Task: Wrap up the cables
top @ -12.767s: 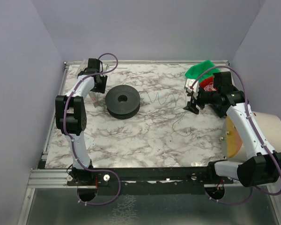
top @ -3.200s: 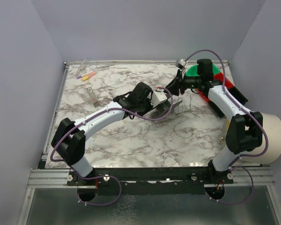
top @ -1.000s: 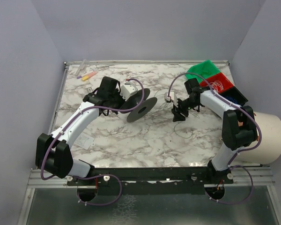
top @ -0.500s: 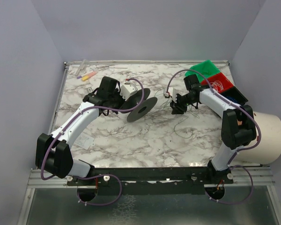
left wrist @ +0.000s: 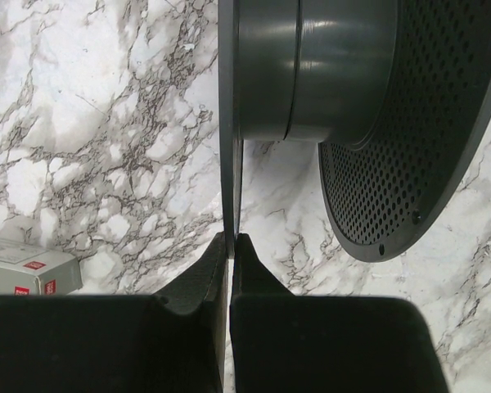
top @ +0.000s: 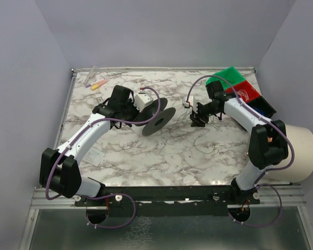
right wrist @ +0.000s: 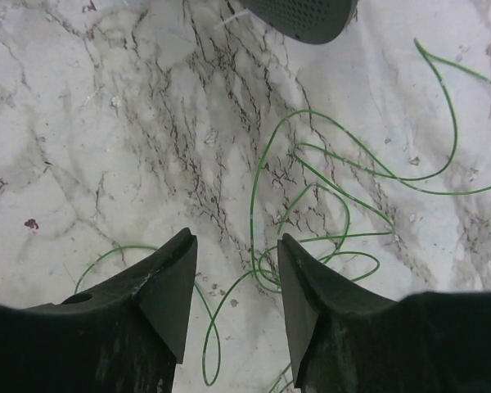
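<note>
Top view: left gripper (top: 144,105) out over mid-table with the black spool (top: 157,113) tipped up on edge; right gripper (top: 197,121) low over the marble table (top: 146,146) just right of the spool. Grip is unreadable from above. Left wrist view settles it: both fingers pressed flat on one thin flange of the spool, no gap either side; small white box (left wrist: 23,268) on the table, lower left. Right wrist view: jaws parted, nothing clamped; thin green cable (right wrist: 253,205) lies in loose loops on the marble, one strand running into the gap between the fingers, contact unclear. From above that cable is only a faint thread
</note>
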